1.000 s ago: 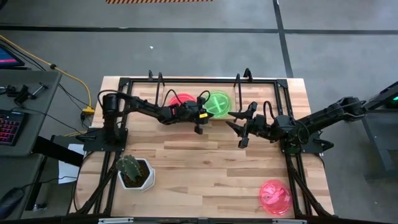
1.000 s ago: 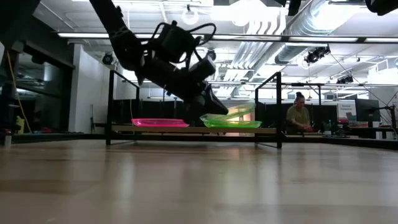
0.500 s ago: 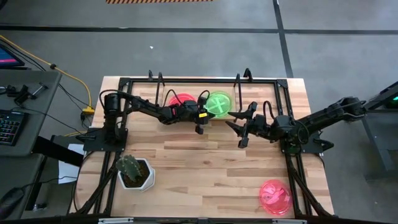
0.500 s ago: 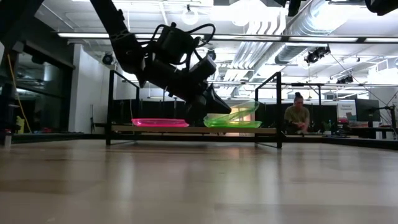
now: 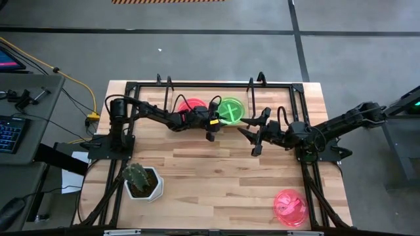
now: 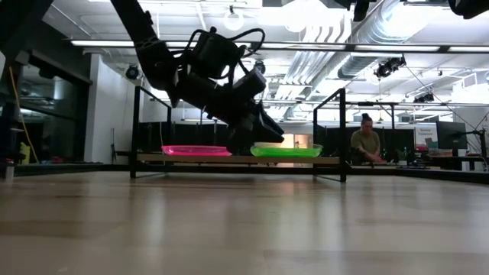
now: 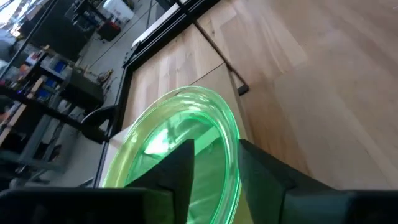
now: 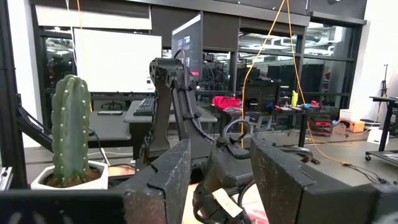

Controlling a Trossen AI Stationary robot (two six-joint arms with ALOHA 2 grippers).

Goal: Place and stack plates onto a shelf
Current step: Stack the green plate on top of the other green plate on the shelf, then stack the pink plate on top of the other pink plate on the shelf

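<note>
A neon green plate (image 5: 231,109) lies flat on the shelf (image 6: 153,159), at its right end. A pink plate (image 5: 192,105) lies flat on the shelf to its left. My left gripper (image 7: 214,177) is open at the green plate's (image 7: 180,134) near rim, slanting down from the table's left. One finger stands over the plate's inside and one outside it. My right gripper (image 5: 252,134) hangs open above the table to the right of the shelf, with nothing between its fingers. Another pink plate (image 5: 289,206) rests on the table near the front right corner. My left gripper stands astride the green plate's near rim (image 7: 234,155), one finger (image 7: 180,168) inside and one outside. Whether either finger touches the rim, I cannot tell. The plate (image 6: 286,150) lies level on the shelf.
A white pot with a cactus (image 5: 141,180) stands at the table's front left. Thin black upright rods (image 6: 341,134) frame the shelf. A person (image 6: 368,143) sits in the room beyond the table. Bare wood lies between the shelf and the table's near edge.
My left gripper has opened and let go of the green plate without shifting. The plate, held tilted with its far side raised above another green plate, has dropped flat onto it.
</note>
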